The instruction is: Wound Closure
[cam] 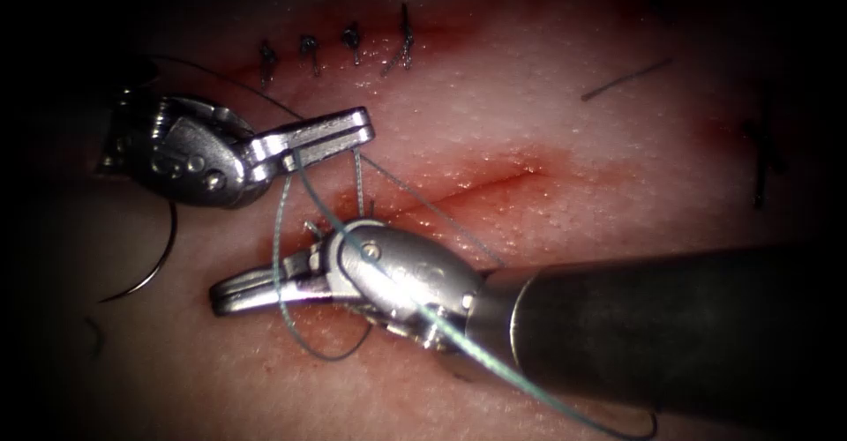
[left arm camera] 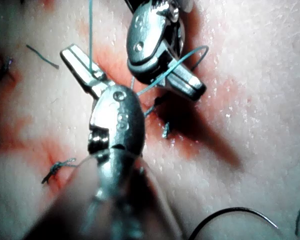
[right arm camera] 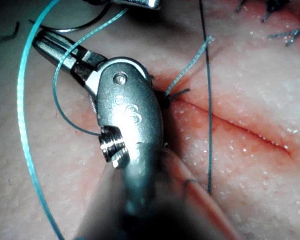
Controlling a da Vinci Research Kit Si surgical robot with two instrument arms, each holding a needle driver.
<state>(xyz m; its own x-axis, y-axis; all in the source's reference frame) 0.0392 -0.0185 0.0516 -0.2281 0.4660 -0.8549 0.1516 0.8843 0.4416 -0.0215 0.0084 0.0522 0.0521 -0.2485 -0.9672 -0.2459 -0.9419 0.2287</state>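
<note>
We saw the left steel needle driver (cam: pixel 353 130) clamped on teal thread (cam: pixel 281 229). The right steel needle driver (cam: pixel 231 293) was closed, thread looped around it. The dark curved needle (cam: pixel 152 269) lay free on pale pink tissue (cam: pixel 618 168), left of the red cut (cam: pixel 476 190), below and left of four dark stitches (cam: pixel 335 53).

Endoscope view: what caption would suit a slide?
Left claw shut on thread, right claw shut, needle lying free left of cut.

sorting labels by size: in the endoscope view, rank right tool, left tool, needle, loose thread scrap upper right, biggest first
1. right tool, nearest the camera, so partly inflated
2. left tool
3. needle, lying free on the tissue
4. thread scrap
</note>
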